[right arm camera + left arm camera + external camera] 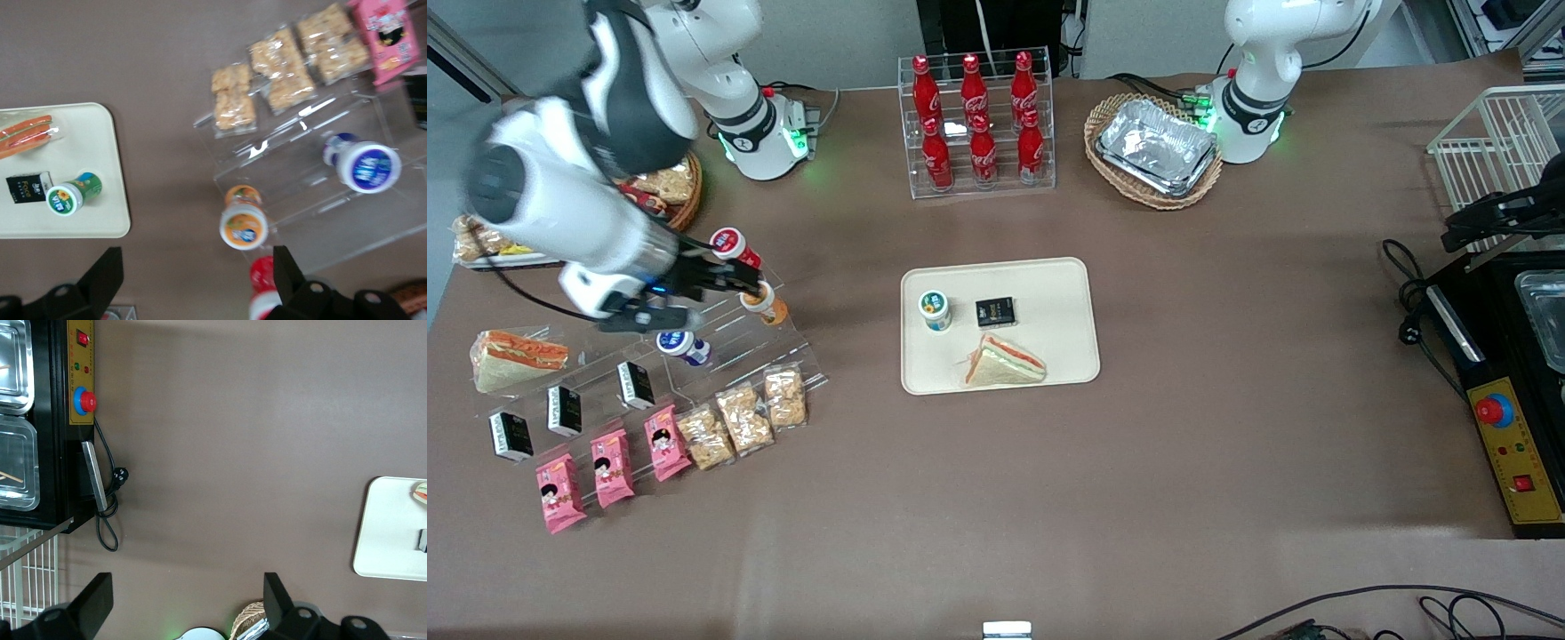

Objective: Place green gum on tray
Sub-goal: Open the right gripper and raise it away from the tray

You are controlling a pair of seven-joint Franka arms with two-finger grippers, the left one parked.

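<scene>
The green gum point(935, 310) stands upright on the cream tray point(1060, 287), at the tray's end toward the working arm, beside a black box point(994, 311). In the right wrist view the green gum point(72, 193) lies within the tray's rim point(116, 167). My gripper point(740, 283) is open and empty. It hovers over the clear acrylic stand point(729, 351), well away from the tray, between a red-lidded bottle point(734, 245) and an orange-lidded bottle point(765, 304). In the wrist view the gripper point(197, 267) shows table and the red-lidded bottle between its fingers.
A wrapped sandwich point(1003, 362) also lies on the tray. The stand holds a blue-lidded bottle point(683, 346), snack packs point(743, 416), pink packs point(612, 467) and black boxes point(564, 409). Cola bottles point(976, 120) and a basket of foil trays point(1154, 149) stand farther from the camera.
</scene>
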